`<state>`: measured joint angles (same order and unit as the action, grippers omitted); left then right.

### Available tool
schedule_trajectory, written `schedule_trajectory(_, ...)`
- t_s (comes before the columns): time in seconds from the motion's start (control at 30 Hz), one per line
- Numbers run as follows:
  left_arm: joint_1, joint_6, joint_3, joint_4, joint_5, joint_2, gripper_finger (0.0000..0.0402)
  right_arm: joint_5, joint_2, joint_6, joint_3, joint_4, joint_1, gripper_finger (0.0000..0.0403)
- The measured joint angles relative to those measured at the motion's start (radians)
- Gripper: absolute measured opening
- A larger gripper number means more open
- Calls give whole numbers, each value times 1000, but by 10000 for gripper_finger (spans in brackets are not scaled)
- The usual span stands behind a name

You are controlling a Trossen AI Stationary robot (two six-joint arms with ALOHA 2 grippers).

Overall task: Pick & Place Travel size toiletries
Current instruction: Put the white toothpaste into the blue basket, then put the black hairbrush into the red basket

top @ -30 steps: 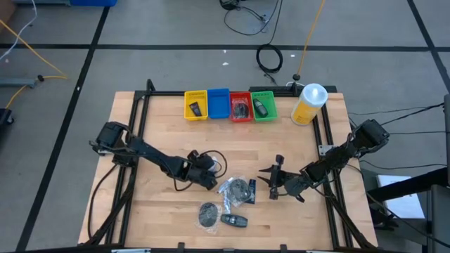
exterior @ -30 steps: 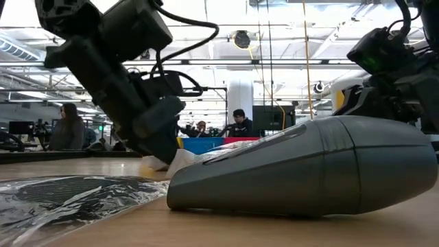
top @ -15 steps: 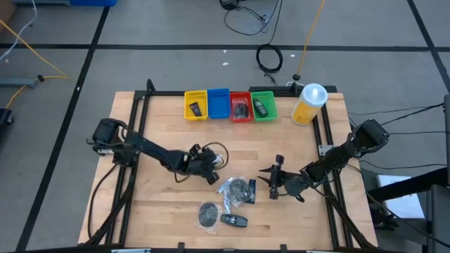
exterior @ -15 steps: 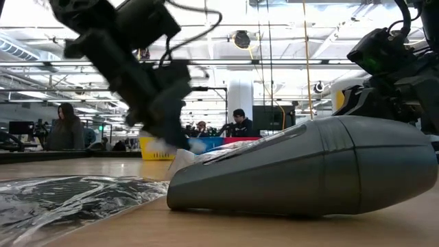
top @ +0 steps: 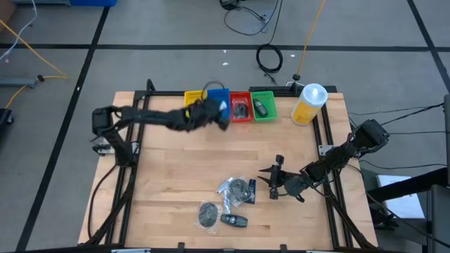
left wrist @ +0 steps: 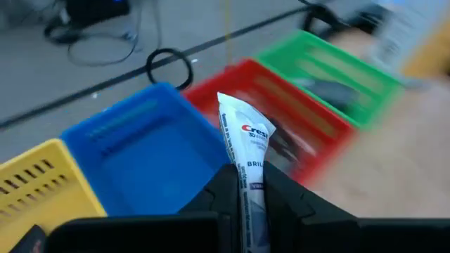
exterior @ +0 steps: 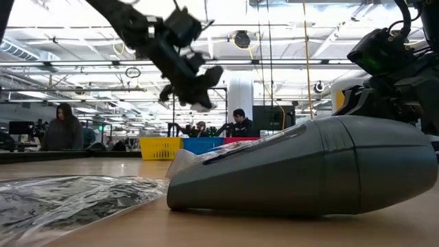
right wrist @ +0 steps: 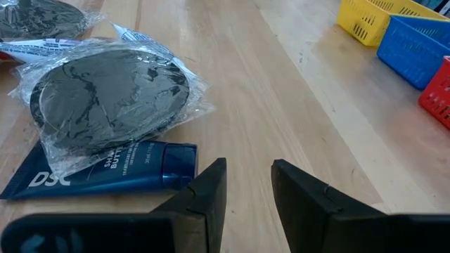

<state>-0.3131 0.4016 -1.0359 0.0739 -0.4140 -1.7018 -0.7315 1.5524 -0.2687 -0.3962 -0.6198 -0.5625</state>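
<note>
Left gripper (left wrist: 246, 184): your left arm reaches across to the far edge of the bench, and its jaws are clamped on a small white toothpaste tube (left wrist: 246, 151). In the high view the gripper (top: 211, 112) hangs over the blue tray (top: 219, 102); the low view shows it raised well above the bench top.

Toothpaste tube: it stands upright between the jaws, crimped end up, red lettering on its side, above the gap where the blue tray (left wrist: 151, 151) meets the red tray (left wrist: 281, 112).

Right gripper (top: 275, 181): your right arm sits low near the right edge of the bench. Its jaws are parted by a narrow gap with nothing between them, just above the wood (right wrist: 249, 184).

Toiletries on the bench: a clear-wrapped grey disc (right wrist: 105, 98) lies just ahead of the right gripper, resting partly on a dark blue tube (right wrist: 112, 172). A second wrapped disc (top: 208, 213) and a dark oblong bottle (top: 234, 220) lie nearer the front edge of the bench.

Trays: the yellow tray (top: 195, 105), blue, red tray (top: 240, 107) and green tray (top: 264, 105) stand in a row along the far edge. You can see dark items in the yellow, red and green ones.

Yellow bottle (top: 308, 104): it stands upright at the far right corner of the bench, beside the green tray.
</note>
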Motion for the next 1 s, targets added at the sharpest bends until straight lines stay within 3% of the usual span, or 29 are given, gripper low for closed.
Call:
schedule_trajectory(0.17, -111, 50, 0, 123, 76, -100, 34, 0, 0, 0, 0, 3, 0, 105)
schedule_trajectory(0.57, -168, 79, 0, 189, 79, -216, 56, 0, 0, 4, 0, 4, 0, 105)
schedule_trajectory(0.7, -179, 75, 0, 190, 107, -227, 89, 0, 0, 3, 0, 7, 0, 105)
schedule_trajectory(0.9, -194, 65, 0, 193, 153, -227, 171, 0, 0, 0, 0, 7, 0, 105)
schedule_trajectory(1.0, -215, 65, 1, 161, 241, -194, 210, 0, 0, -5, 0, 8, 0, 105)
